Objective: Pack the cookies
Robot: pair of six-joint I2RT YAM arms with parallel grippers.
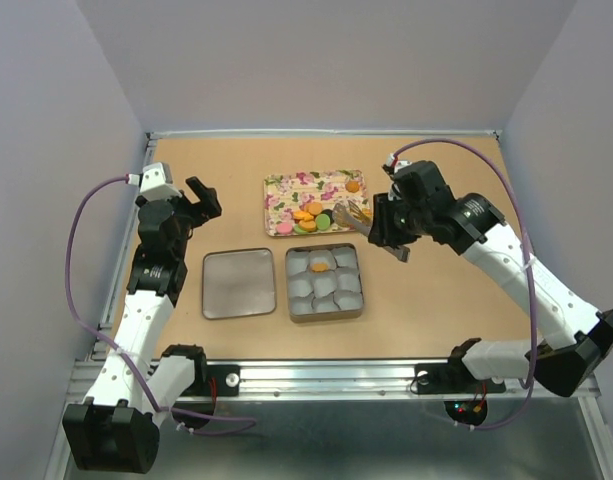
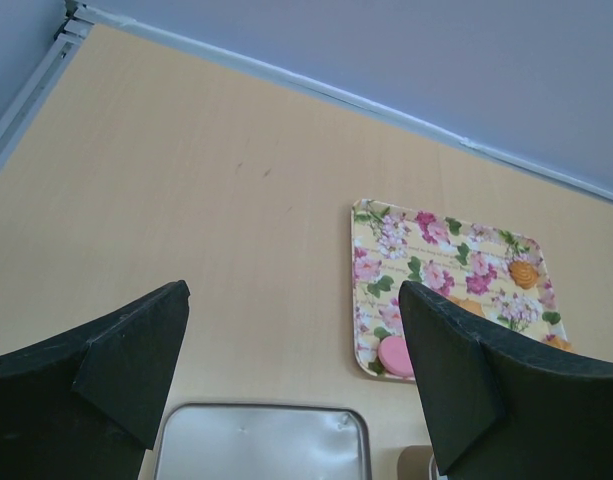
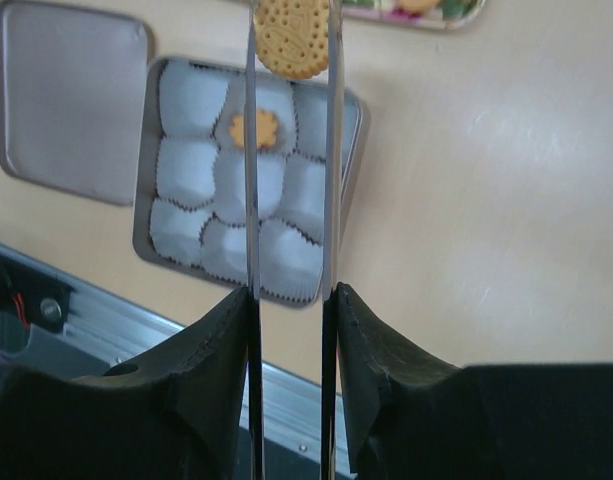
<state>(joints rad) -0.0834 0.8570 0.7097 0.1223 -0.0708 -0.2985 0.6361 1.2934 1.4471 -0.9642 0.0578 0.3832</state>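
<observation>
The cookies [image 1: 314,215] lie piled at the near edge of a floral tray [image 1: 286,190], with one orange cookie [image 1: 354,186] apart at its far right. My right gripper [image 1: 386,235] is shut on metal tongs [image 3: 251,180], whose tips pinch a tan round cookie [image 3: 293,35] above the gap between the tray and the tin. The square tin [image 1: 289,285] holds white paper cups, and one orange cookie [image 3: 257,128] sits in a far-row cup. My left gripper [image 1: 204,198] is open and empty, raised left of the tray; its wrist view shows a pink cookie [image 2: 394,354] on the tray.
The tin's grey lid [image 1: 238,283] lies flat just left of the tin, and shows in the left wrist view [image 2: 261,445]. A metal rail [image 1: 316,375] runs along the table's near edge. Walls close the far and side edges.
</observation>
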